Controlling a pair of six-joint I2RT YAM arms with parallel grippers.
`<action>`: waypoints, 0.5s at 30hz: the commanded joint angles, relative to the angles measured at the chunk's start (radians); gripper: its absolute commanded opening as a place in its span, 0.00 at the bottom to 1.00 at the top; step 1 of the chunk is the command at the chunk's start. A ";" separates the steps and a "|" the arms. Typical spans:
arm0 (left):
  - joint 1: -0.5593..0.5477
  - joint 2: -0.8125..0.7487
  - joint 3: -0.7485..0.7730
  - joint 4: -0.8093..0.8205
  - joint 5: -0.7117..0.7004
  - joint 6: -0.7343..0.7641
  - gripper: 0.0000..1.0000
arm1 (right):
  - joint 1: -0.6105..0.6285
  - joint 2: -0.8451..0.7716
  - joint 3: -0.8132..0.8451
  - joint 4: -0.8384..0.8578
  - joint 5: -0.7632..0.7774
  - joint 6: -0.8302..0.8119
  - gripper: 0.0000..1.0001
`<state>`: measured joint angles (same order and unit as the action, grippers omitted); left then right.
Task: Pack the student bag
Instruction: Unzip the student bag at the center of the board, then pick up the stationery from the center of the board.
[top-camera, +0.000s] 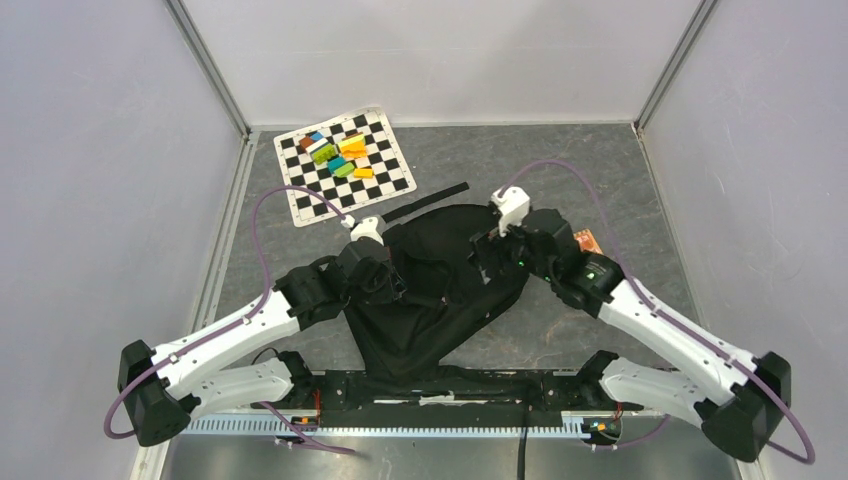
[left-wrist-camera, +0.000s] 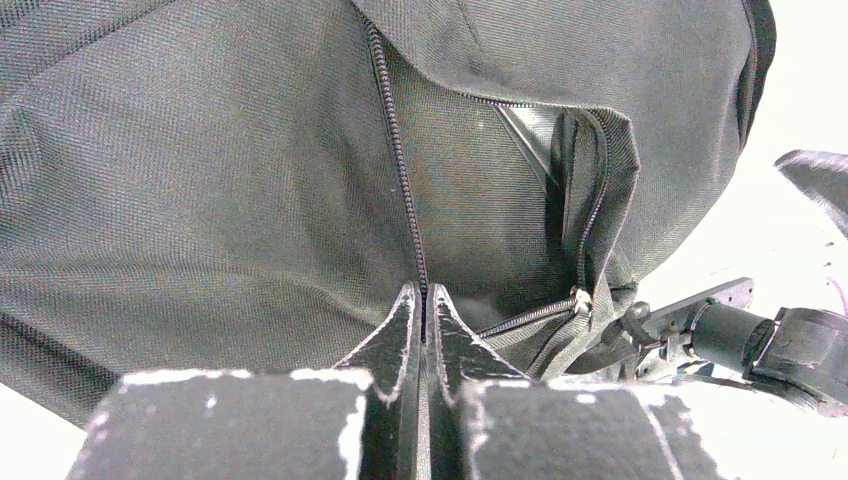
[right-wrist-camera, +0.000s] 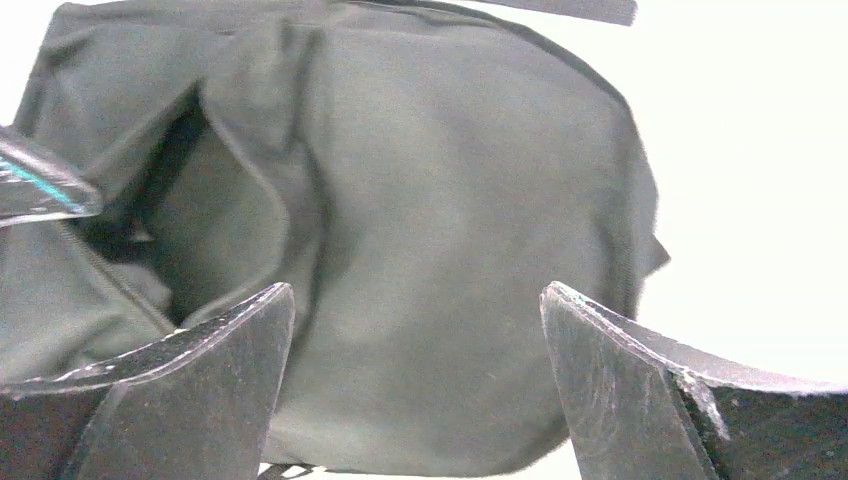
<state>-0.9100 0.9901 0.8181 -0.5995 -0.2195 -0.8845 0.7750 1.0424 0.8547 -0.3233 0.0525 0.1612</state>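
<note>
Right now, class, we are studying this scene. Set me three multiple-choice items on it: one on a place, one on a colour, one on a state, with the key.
1. Where does the checkered mat lie relative to the student bag?
A. Beyond it, toward the far left
B. Underneath it
C. At the near edge, to its right

2. What colour are the cables looping off the arms?
A. Green
B. Purple
C. Yellow

3. How does the right end effector stand?
A. Shut on a strap
B. Open, fingers wide apart
C. Out of every view

Key:
1 A: the top view shows the mat past the bag, at the far left.
2 B: both loops show purple from above.
3 B: the right wrist view shows a wide gap between its fingers, with the bag ahead.
</note>
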 joint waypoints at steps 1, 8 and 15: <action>-0.001 -0.009 0.036 -0.025 -0.027 0.013 0.02 | -0.108 -0.080 0.011 -0.169 0.074 -0.034 0.98; -0.001 -0.005 0.043 -0.017 -0.022 0.023 0.02 | -0.448 -0.127 -0.133 -0.257 -0.011 -0.095 0.98; -0.001 -0.007 0.040 -0.008 -0.018 0.033 0.02 | -0.597 -0.047 -0.174 -0.221 0.016 -0.089 0.98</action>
<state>-0.9100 0.9901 0.8230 -0.5999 -0.2203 -0.8829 0.1875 0.9562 0.6693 -0.5743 0.0452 0.0803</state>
